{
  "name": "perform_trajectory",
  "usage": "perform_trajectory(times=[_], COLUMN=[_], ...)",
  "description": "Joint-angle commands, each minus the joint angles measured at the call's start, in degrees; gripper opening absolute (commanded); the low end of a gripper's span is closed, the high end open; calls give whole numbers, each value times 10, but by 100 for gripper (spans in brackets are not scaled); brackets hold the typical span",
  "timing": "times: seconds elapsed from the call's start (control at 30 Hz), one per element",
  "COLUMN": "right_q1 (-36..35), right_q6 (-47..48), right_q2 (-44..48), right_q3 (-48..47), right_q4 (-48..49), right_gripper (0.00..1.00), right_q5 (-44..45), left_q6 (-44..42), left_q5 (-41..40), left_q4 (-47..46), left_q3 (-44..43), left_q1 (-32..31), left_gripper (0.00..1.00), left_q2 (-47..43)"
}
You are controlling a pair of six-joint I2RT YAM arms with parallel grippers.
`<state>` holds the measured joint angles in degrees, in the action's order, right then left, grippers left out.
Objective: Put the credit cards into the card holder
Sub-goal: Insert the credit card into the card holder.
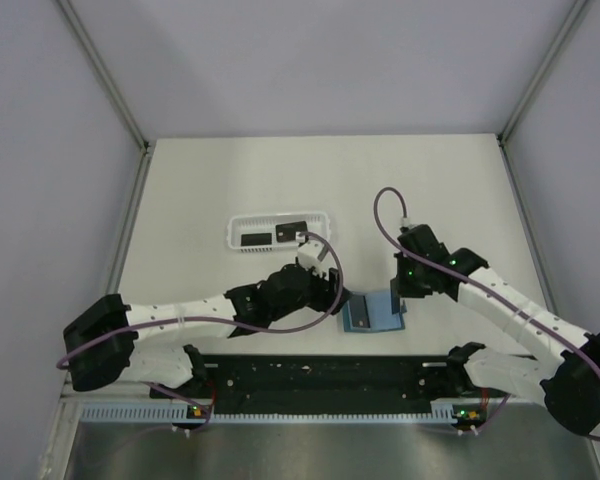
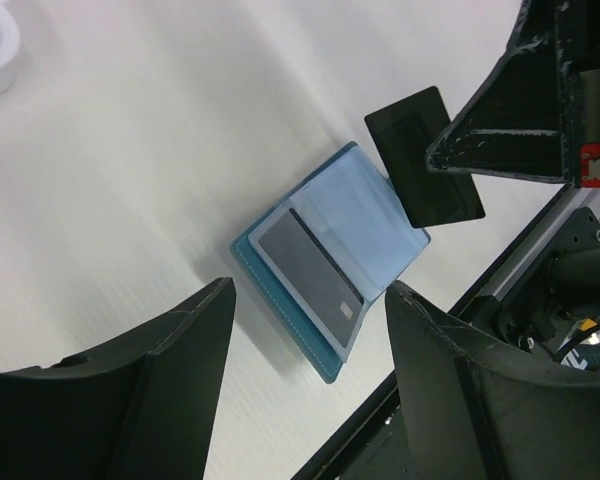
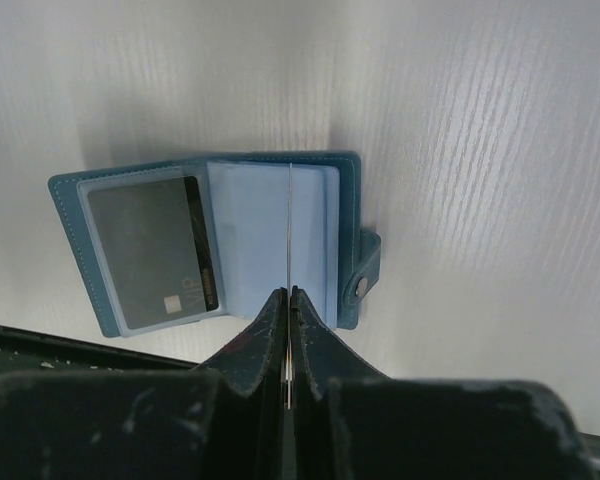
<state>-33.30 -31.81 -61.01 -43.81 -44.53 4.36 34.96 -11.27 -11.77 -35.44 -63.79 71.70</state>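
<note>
Top external first. Far left of the holder (image 1: 373, 312) sits the white basket (image 1: 280, 214), and two dark cards (image 1: 255, 238) lie flat in it, untouched. Those two are work left to do, by my reckoning.

Nearer, just left of the holder, comes the left claw (image 2: 308, 295). The left wrist camera shows its fingers (image 2: 170, 385) standing well apart, with nothing between them. It hangs above the holder and grips nothing.

Now the holder itself. It lies open on the table near the arm bases, its clear sleeves fanned out. A grey card (image 2: 310, 275) is already tucked into the left-hand sleeve, so one is done, as far as I can see.

Over the holder's right side is the right claw (image 3: 288, 295), its fingers pinched together on a black card (image 2: 405, 160). The right wrist camera sees that card edge-on, a thin line running over the pale blue sleeves. From the left wrist it looks raised and tilted above the holder's right edge, and I cannot tell whether its tip has entered a sleeve yet.

My call: one card in, one being placed, two waiting.
</note>
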Motion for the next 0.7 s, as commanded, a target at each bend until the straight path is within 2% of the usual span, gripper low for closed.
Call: perform_trajectory(times=[0.0,0.33,0.4,0.47,0.67], right_q1=[13,46,48,50,53], right_q6=[-8,-4,-7,-14,-34], right_q2=[-9,-22,-29,-40,-59], right_q3=[-11,-19,-17,-17,-9], right_q4=[4,-31,-35,-36,-35], right_gripper=[0,0,0,0,0], right_q5=[-9,-13,-11,-8,7], left_q6=[-38,-67,-67,-62,-36], left_q5=[18,74,84,94,110], left_q4=[-18,-64,-81,-102,-175], left_q3=[-45,-131,-140,-145,-154], left_q1=[0,-24,-28,-32,-36], left_gripper=[66,49,42,29,20], left_q2=[21,138,165,193,266])
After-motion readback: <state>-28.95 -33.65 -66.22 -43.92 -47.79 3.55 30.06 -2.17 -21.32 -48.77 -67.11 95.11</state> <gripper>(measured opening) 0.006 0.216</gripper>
